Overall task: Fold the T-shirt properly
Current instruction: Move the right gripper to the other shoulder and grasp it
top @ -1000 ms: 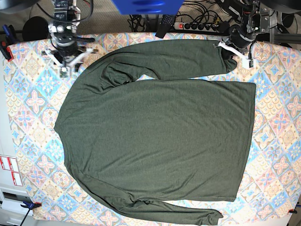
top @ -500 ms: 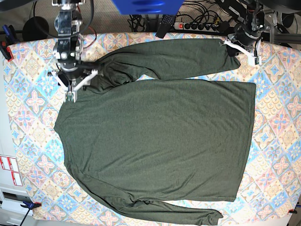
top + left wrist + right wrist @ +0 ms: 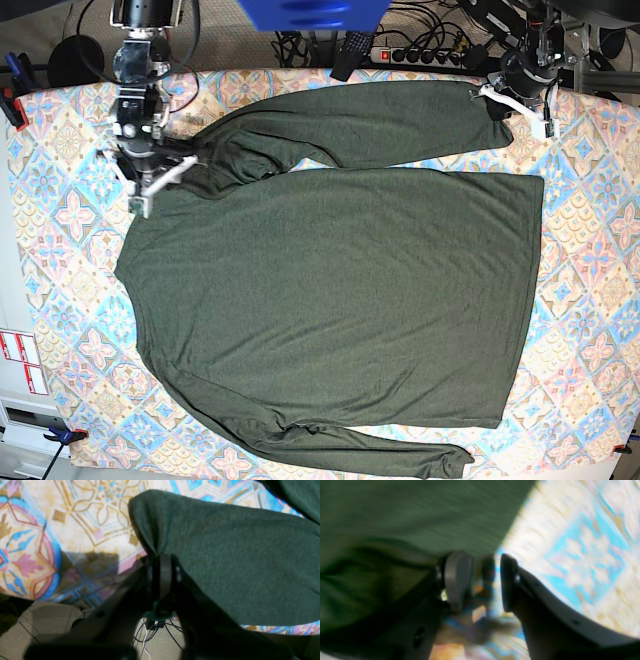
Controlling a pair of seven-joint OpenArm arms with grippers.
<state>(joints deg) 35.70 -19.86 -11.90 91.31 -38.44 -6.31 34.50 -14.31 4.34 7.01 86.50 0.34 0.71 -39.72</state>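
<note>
Sleeve fold at risk of a one-sided lift

T-shirt lies flat mid-bench; left end effector pinches the cuff at 1 o'clock, right end effector spread at 10 o'clock shoulder, may close on nothing.

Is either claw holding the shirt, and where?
The left gripper pinches the T-shirt at a sleeve cuff. The right gripper is open at the shoulder, holding nothing.
</note>
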